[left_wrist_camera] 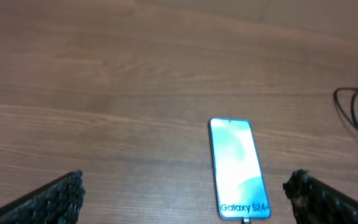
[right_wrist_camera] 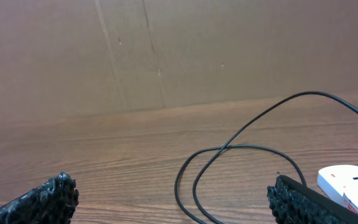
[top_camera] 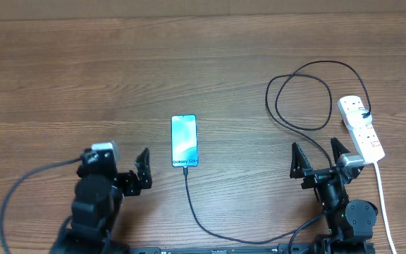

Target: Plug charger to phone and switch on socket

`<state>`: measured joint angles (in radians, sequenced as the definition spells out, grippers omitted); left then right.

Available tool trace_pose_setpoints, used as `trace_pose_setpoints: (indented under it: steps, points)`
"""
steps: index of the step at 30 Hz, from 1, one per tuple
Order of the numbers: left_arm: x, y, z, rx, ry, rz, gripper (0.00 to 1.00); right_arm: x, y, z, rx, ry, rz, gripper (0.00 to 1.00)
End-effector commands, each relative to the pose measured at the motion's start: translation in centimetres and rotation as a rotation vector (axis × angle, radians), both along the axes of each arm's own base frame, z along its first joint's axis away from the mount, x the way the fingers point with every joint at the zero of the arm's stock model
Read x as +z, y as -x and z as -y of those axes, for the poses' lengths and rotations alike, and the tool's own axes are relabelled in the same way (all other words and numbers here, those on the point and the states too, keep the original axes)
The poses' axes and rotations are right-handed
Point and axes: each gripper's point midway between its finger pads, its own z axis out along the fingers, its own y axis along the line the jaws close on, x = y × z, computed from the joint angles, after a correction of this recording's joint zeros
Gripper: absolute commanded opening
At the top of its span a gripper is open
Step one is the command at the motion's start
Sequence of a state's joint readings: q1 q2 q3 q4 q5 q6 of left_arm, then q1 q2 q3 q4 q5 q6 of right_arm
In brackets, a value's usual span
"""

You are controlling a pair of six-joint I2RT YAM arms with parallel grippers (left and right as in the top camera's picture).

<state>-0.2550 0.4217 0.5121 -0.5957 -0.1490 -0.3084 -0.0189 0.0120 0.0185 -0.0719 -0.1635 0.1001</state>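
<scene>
The phone (top_camera: 184,140) lies flat in the middle of the table, its screen glowing light blue, "Galaxy S24" text at its near end. It also shows in the left wrist view (left_wrist_camera: 238,168). The black charger cable (top_camera: 203,219) has its tip in the phone's near end and loops (top_camera: 302,99) to the white socket strip (top_camera: 361,127) at the right, where it is plugged in. The loop shows in the right wrist view (right_wrist_camera: 241,155), the strip (right_wrist_camera: 350,186) at its edge. My left gripper (top_camera: 138,175) is open and empty left of the phone. My right gripper (top_camera: 319,156) is open and empty left of the strip.
The strip's thicker white cord (top_camera: 385,204) runs toward the front edge at the right. A brown cardboard wall (right_wrist_camera: 166,50) stands behind the table. The wooden tabletop (top_camera: 83,85) stretches to the left and back.
</scene>
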Motion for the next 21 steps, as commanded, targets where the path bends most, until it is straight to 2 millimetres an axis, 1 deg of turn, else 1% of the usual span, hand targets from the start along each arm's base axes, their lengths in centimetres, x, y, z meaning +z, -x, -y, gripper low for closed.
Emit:
trace_pose_setpoints:
  steps: [1,3,5,12,16,21]
  points:
    - [-3.6,0.4,0.6,-0.039,0.039,-0.001,1.0,-0.2,0.0,0.2,-0.012,0.008,0.003,1.0]
    - [-5.1,0.3,0.9,-0.054,0.059,0.016,0.99,-0.2,0.0,0.2,-0.012,0.008,0.003,1.0]
    - [-5.6,0.0,1.1,-0.065,0.077,0.055,1.0,-0.2,0.0,0.2,-0.012,0.008,0.003,1.0]
    - [-5.8,-0.7,1.1,-0.065,0.098,0.178,1.0,-0.2,0.0,0.2,-0.012,0.008,0.003,1.0]
    - [-5.7,-1.1,1.0,-0.079,0.066,0.254,1.0,-0.2,0.0,0.2,-0.012,0.008,0.003,1.0]
    - [-4.3,-1.4,0.4,-0.068,0.03,0.348,1.0,-0.2,0.0,0.2,-0.012,0.008,0.003,1.0]
